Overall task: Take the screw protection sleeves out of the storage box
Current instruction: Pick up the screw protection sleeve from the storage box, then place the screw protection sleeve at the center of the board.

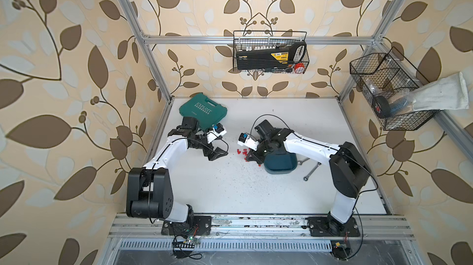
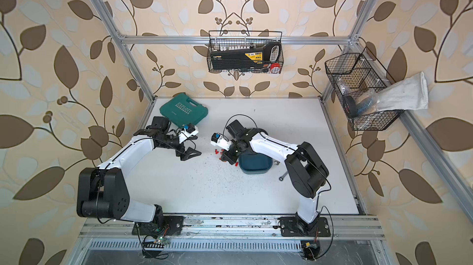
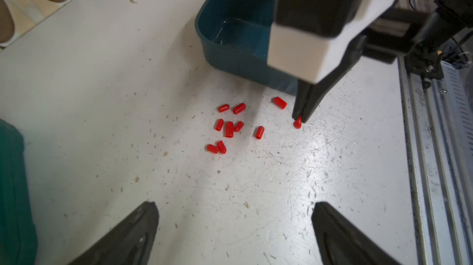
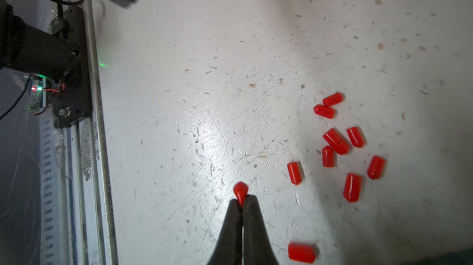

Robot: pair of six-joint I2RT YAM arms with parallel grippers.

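Glossy red capsule-shaped sleeves (image 3: 229, 129) litter the scratched white table (image 3: 179, 199).

Ten red screw protection sleeves (image 3: 229, 129) show in the left wrist view, scattered around mid-frame. One teal storage box (image 3: 230, 56) sits above them. Both top views show one green tool case (image 1: 203, 109), two black wire baskets (image 1: 239, 42), and two wrenches (image 1: 312, 171) right of centre.

Red screw protection sleeves (image 3: 229, 129) gleam: smooth, glossy plastic. The storage box (image 3: 238, 68) is teal plastic, with a sheen on its floor. White bench (image 3: 102, 97), scratched and flecked, glaring where light hits. The right pincer (image 4: 242, 203) looks matt black; the rail (image 3: 435, 148) is dull grey metal.
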